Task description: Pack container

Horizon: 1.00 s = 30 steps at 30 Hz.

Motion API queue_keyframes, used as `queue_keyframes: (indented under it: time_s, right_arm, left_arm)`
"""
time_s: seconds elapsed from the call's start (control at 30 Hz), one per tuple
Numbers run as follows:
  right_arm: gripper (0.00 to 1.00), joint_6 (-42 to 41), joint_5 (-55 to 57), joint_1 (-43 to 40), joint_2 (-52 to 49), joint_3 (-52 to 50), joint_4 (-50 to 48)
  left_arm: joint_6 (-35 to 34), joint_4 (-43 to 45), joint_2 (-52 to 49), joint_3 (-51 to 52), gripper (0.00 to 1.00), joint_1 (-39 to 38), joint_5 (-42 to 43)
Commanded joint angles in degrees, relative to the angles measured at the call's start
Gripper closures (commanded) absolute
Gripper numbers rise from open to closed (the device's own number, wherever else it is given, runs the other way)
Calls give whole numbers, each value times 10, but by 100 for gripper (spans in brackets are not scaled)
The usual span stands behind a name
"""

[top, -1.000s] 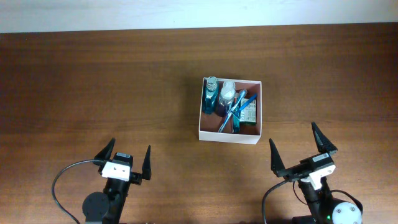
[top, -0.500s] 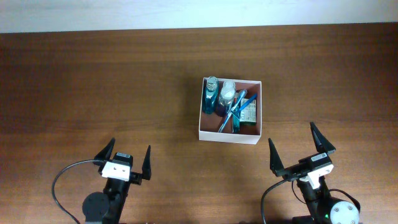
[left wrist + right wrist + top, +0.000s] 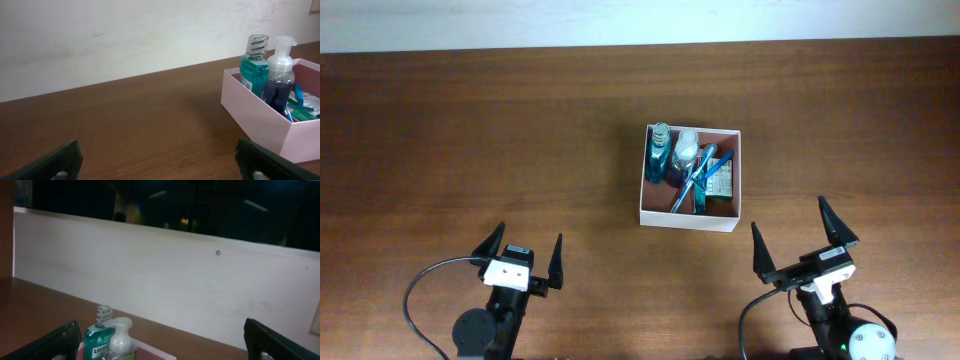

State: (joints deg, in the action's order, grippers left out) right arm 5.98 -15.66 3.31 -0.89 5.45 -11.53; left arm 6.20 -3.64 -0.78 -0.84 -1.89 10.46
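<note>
Container [image 3: 688,220] sits on the brown table [image 3: 470,130], ahead and to the right of the left gripper [image 3: 531,232] and ahead and slightly left of the right gripper [image 3: 789,213], well apart from both. Each gripper's fingers are spread wide, holding nothing. Inside stand a teal bottle [image 3: 660,150] and a pump bottle [image 3: 686,150], with a blue toothbrush [image 3: 695,180] beside them.

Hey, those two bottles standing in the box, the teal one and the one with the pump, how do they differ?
The teal bottle holds green-blue liquid, while the pump bottle holds dark blue. The teal bottle ends in a ribbed clear screw cap, the pump bottle in a white pump head with a spout. The teal bottle stands nearer the corner, with the pump bottle beside it. Both stand upright in the container, rising above its wall.
</note>
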Motion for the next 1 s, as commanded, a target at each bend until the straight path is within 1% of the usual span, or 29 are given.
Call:
queue_keyframes:
  time_s: [0.0,0.27,0.37,0.57,0.97]
  right_arm:
    - [1,-9,-7,-4,7,-19,-8]
    - [1,-9,-2,-4,7,-35,-13]
    - [1,-12,-2,-4,7,-51,-30]
    - [1,-18,-2,-4,7,-51,-22]
    - [1,-24,-2,-4,7,-51,111]
  left_arm:
    - [-5,0,5,3,1,1,-3]
    - [-5,0,5,3,1,1,-3]
    - [-5,0,5,3,1,1,-3]
    - [-5,0,5,3,0,1,-3]
    - [-5,0,5,3,1,1,-3]
